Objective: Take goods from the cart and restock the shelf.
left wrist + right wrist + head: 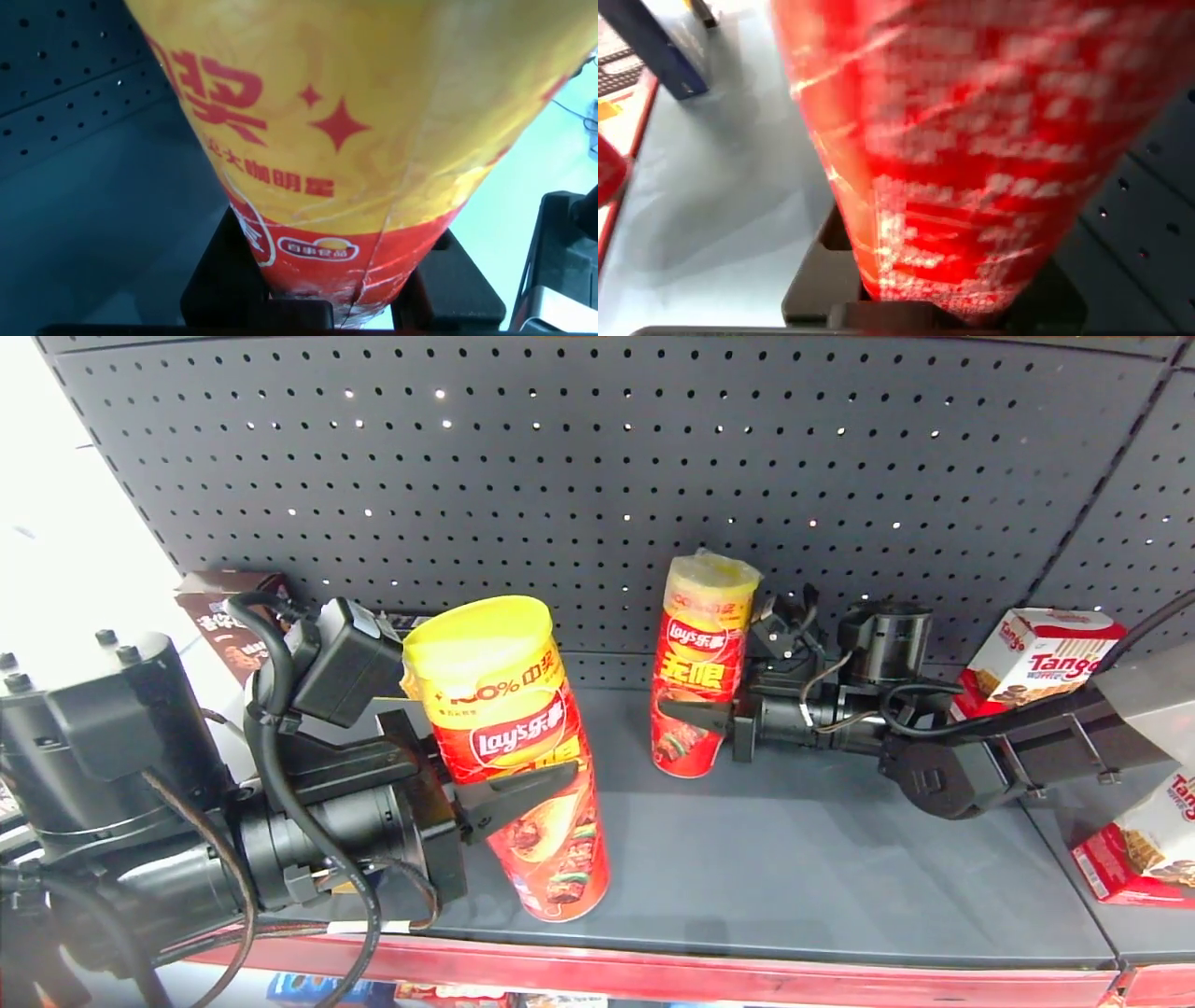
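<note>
A dark grey metal shelf point(822, 859) with a red front lip point(747, 975) runs under a perforated grey back panel point(597, 457). The left gripper point(527, 775) is pinched on a tall red and yellow cardboard crisp tube with a yellow lid point(504, 709), one finger point(513, 791) pressed across its middle. This tube is tilted, its lid leaning towards the robot's left and its base low by the front lip. Whether the base rests on the shelf cannot be told. Farther back, near the panel, the right gripper point(695, 695) clamps a second red and yellow crisp tube with a yellow lid point(700, 644), which stands nearly upright with its base on the shelf, well apart from the first. A brown carton point(229, 616) sits at the back on the left. On the right, a white and red wafer box point(1041, 658) is propped against the panel, and another wafer box point(1148, 849) lies nearer the front.
</note>
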Motion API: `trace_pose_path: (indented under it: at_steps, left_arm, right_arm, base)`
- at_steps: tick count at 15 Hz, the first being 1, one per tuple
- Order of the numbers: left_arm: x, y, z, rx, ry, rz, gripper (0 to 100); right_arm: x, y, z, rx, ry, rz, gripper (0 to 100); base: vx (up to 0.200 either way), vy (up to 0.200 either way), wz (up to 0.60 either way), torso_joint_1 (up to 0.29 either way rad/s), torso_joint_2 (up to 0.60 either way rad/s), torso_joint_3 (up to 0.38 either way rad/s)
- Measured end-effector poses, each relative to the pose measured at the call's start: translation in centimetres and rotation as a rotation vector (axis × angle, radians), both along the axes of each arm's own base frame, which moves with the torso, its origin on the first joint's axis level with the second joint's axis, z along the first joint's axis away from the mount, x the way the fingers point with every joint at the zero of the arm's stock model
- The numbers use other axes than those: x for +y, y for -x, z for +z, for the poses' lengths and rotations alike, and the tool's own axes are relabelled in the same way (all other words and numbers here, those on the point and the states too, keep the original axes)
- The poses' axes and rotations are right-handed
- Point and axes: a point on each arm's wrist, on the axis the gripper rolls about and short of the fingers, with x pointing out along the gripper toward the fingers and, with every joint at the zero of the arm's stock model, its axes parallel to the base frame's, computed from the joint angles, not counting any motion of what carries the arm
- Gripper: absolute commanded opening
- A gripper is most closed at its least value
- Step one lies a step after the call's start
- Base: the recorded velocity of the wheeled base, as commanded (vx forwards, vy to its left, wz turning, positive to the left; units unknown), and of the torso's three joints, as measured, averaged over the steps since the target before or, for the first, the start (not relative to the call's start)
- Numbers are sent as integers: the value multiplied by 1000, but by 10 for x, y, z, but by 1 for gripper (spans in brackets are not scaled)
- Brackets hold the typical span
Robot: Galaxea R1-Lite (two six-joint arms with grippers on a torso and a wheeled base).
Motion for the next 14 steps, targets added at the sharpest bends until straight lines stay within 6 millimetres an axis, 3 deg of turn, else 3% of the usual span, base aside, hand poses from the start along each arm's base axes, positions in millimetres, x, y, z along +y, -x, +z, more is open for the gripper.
trace_pose_path:
  at_steps: [3, 7, 10, 14]
  left_arm:
    - [1, 0, 0, -7, 5, 2, 0]
    - [2, -1, 1, -8, 5, 9, 0]
    - [3, -1, 2, -11, 7, 11, 0]
    - [3, -1, 2, -11, 7, 14, 0]
  right_arm:
    - [-8, 12, 17, -32, -17, 40, 0]
    - [-22, 56, 29, -28, -19, 153, 0]
    - [-35, 89, 18, -40, 1, 212, 0]
    - [-43, 112, -10, -43, 27, 239, 0]
  base:
    - [0, 0, 0, 0, 0, 0]
    - [0, 0, 0, 0, 0, 0]
    - [0, 0, 0, 0, 0, 0]
    - [0, 0, 0, 0, 0, 0]
